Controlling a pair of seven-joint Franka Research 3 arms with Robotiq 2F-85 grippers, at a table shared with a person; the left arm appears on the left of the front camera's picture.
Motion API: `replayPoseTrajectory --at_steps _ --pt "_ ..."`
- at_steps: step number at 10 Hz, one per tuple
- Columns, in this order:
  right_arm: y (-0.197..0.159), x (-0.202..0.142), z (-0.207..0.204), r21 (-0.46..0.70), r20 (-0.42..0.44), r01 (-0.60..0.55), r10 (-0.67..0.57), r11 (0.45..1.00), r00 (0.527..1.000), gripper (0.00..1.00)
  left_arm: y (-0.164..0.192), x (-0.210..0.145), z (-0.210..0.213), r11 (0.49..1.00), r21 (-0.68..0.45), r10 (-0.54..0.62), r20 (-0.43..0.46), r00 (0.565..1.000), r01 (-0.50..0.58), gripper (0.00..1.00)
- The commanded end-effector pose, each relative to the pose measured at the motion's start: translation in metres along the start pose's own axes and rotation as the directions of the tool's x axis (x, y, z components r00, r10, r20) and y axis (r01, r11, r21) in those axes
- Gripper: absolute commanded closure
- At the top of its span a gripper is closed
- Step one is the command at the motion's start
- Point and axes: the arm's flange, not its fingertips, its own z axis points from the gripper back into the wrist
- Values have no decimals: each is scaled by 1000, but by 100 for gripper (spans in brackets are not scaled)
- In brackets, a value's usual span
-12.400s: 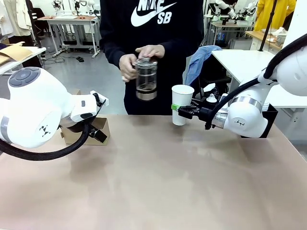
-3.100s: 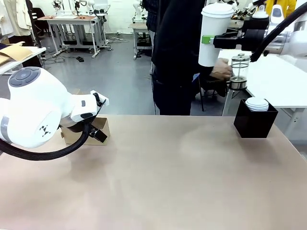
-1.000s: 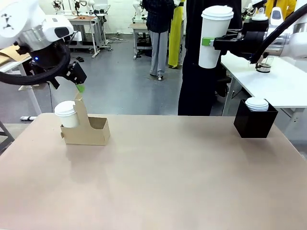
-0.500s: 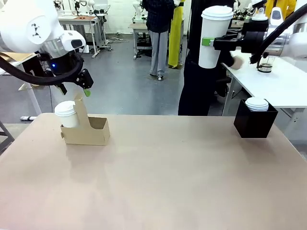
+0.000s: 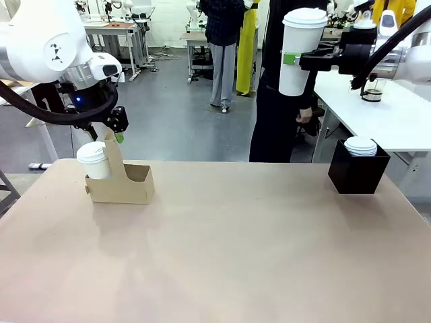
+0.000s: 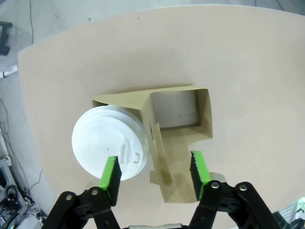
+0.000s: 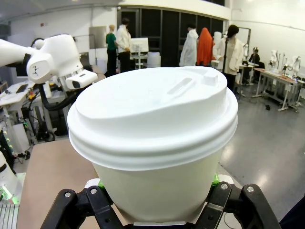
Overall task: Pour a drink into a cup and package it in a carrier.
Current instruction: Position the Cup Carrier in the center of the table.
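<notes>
The brown cardboard carrier (image 5: 128, 185) sits at the table's far left with a lidded white cup (image 5: 92, 160) in one hole. From above, the carrier (image 6: 181, 119) shows its other hole empty beside that cup (image 6: 108, 147). My left gripper (image 5: 114, 132) hangs open just over the handle tab (image 6: 155, 138), its fingers (image 6: 111, 177) on either side of it. My right gripper (image 5: 296, 59) holds a second lidded white cup (image 5: 300, 50) high at the far right, and stays shut on that cup (image 7: 152, 138). A clear bottle (image 5: 370, 91) stands half hidden on the side table; its drink cannot be made out.
A black square box (image 5: 357, 171) with a stack of flat white lids (image 5: 361, 145) stands at the table's far right. A person in black (image 5: 283, 87) stands behind the far edge, next to a white side table (image 5: 397, 121).
My left gripper has come down and to the right, onto the carrier's handle tab. The person's hand has drawn back from the side table. The right arm holds still.
</notes>
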Motion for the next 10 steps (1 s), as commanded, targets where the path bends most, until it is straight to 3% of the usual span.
replayPoseTrajectory --at_steps 1,2,3,4,5,8,10 --pt "2 2 0 1 4 -21 21 1000 1000 20 0 4 -3 998 40 43 15 999 -43 100" --pt "2 2 0 1 4 -21 21 1000 1000 20 0 4 -6 998 48 44 11 999 -44 100" --pt "2 2 0 1 4 -21 21 1000 1000 20 1 4 -7 998 50 41 16 999 -42 87" --pt "2 2 0 1 4 -21 21 1000 1000 20 2 5 -7 998 50 37 15 999 -38 96" --pt "2 2 0 1 4 -21 21 1000 1000 20 0 5 -9 998 50 35 15 999 -35 100" --pt "2 2 0 1 4 -21 21 1000 1000 20 -7 9 -12 998 59 32 -25 999 -30 100" --pt "2 2 0 1 4 -21 21 1000 1000 20 -1 3 -12 1000 18 18 -3 1000 -18 100"
